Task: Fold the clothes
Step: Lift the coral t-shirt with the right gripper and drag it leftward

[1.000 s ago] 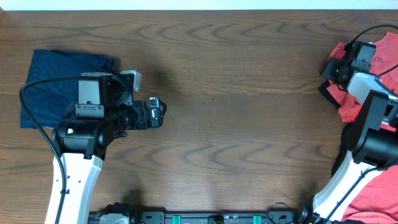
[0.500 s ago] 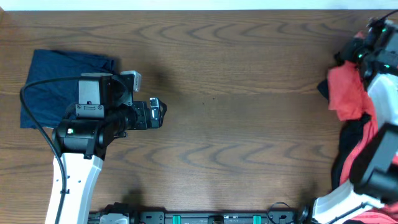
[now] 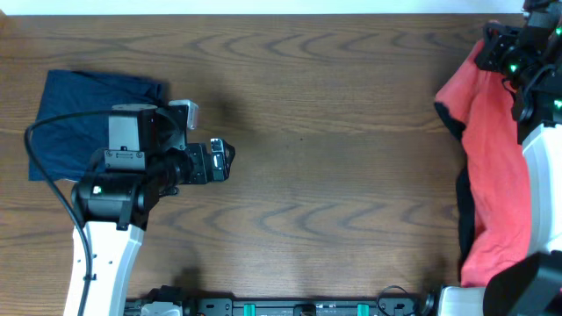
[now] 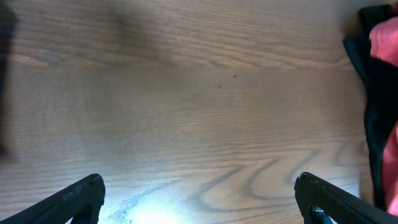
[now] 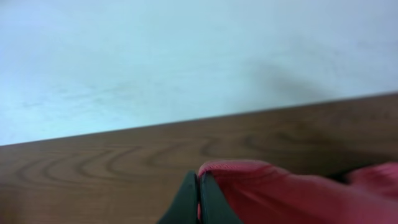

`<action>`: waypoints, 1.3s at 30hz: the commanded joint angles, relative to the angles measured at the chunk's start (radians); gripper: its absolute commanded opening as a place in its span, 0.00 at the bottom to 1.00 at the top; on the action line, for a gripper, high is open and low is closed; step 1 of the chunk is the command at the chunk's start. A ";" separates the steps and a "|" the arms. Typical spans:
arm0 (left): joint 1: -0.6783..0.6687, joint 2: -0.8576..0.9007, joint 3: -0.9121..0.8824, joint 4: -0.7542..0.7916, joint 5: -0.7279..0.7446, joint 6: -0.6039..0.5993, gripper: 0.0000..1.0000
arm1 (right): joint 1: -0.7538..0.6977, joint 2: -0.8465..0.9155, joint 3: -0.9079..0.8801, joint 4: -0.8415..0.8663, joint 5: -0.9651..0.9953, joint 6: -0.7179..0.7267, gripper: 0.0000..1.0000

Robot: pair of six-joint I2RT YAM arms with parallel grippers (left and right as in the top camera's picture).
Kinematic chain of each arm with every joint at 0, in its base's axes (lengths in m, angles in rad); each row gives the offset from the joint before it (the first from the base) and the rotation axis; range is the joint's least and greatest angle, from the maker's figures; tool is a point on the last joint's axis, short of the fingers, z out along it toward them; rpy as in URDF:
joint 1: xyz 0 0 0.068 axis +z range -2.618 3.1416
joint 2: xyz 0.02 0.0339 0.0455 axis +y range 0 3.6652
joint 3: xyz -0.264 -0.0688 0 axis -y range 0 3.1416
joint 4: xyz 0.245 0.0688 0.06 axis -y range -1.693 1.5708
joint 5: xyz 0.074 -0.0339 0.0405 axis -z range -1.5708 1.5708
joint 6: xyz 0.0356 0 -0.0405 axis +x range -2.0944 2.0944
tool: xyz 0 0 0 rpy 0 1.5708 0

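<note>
A red garment with black trim (image 3: 493, 149) hangs stretched along the table's right edge, from the far right corner down to the front. My right gripper (image 3: 502, 46) is shut on its top edge near the far right corner; the right wrist view shows the jaws (image 5: 198, 200) pinching red cloth (image 5: 292, 193). A dark blue folded garment (image 3: 66, 110) lies at the far left. My left gripper (image 3: 226, 158) is open and empty over bare wood, its two fingertips wide apart in the left wrist view (image 4: 199, 199). The red garment shows at that view's right edge (image 4: 385, 81).
The wooden table (image 3: 334, 132) runs between the two garments. A pale wall or floor strip (image 5: 186, 56) lies beyond the table's far edge. The left arm's body (image 3: 114, 189) covers part of the blue garment's near side.
My right gripper has moved toward the far right corner, lifting and stretching the red garment from a bunched heap into a long hanging sheet. The left arm has not moved.
</note>
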 commanded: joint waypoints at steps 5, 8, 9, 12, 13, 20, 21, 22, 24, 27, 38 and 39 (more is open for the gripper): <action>0.004 -0.019 0.021 0.008 0.048 -0.006 0.98 | -0.032 -0.008 0.014 0.003 0.210 -0.012 0.01; 0.004 -0.019 0.021 0.015 0.048 -0.006 0.98 | -0.084 -0.010 0.016 0.038 0.198 -0.006 0.01; 0.004 -0.019 0.021 0.018 0.048 -0.006 0.98 | -0.101 -0.011 0.022 0.040 0.151 -0.007 0.01; 0.004 -0.019 0.021 0.030 0.048 -0.006 0.98 | -0.125 -0.024 0.047 0.021 -0.026 -0.005 0.01; 0.004 -0.019 0.021 0.035 0.048 -0.006 0.98 | -0.122 -0.032 0.054 0.014 -0.068 0.006 0.01; 0.004 -0.047 0.051 0.040 0.047 -0.006 0.98 | 0.046 -0.140 0.109 -0.046 -0.275 0.084 0.01; 0.004 -0.052 0.059 0.040 0.046 -0.006 0.98 | 0.093 -0.155 0.111 -0.047 -0.303 0.084 0.01; 0.004 -0.060 0.071 0.040 0.035 -0.006 0.98 | 0.148 -0.169 0.111 -0.047 -0.326 0.084 0.01; 0.004 -0.077 0.097 0.040 0.016 -0.007 0.98 | 0.296 -0.187 0.111 -0.071 -0.348 0.084 0.01; 0.004 -0.101 0.139 0.040 -0.037 -0.006 0.98 | 0.526 -0.187 0.111 -0.137 -0.311 0.077 0.02; 0.004 -0.126 0.168 0.034 -0.095 -0.006 0.98 | 0.706 -0.192 0.111 -0.235 0.035 0.007 0.99; 0.004 -0.118 0.168 0.032 -0.095 -0.006 0.98 | 0.684 -0.200 0.111 -0.239 0.035 0.008 0.99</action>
